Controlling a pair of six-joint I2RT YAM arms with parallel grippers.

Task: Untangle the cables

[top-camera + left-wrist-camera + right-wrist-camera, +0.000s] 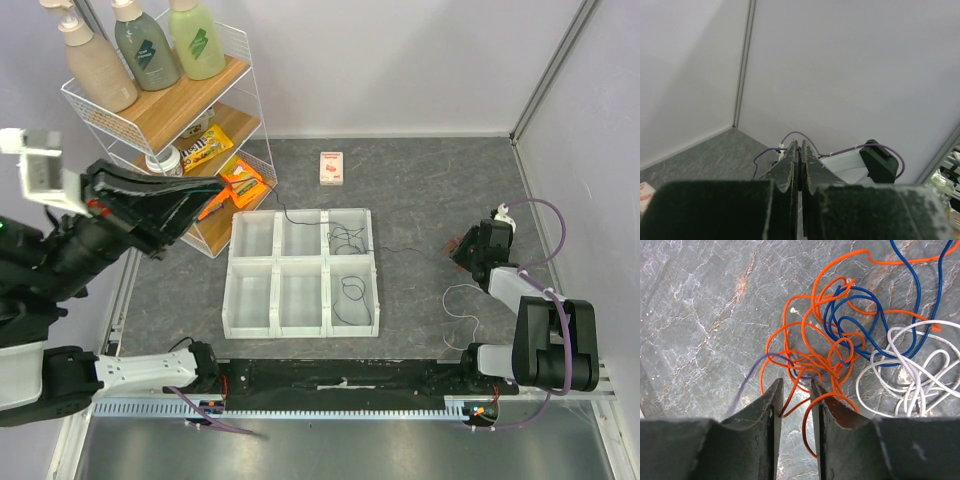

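Note:
My right gripper (796,390) is low over a tangle of cables on the grey table; it also shows in the top view (466,250). Its jaws are a little apart, with orange-red strands (810,360) running between them. Blue wire (875,325) and white wire (910,375) lie bunched to the right. A thin blue-purple wire (752,372) rises out of the tangle to the left. My left gripper (220,188) is raised at the left, shut on that blue-purple wire (759,156), pinched between its fingertips (799,146). The wire stretches across the tray (300,225).
A white six-compartment tray (228,290) sits mid-table with black wire loops (352,288) in its right compartments. A white wire (462,305) trails near the right arm. A wire shelf (150,100) with bottles and snacks stands at back left. A small card box (331,167) lies behind the tray.

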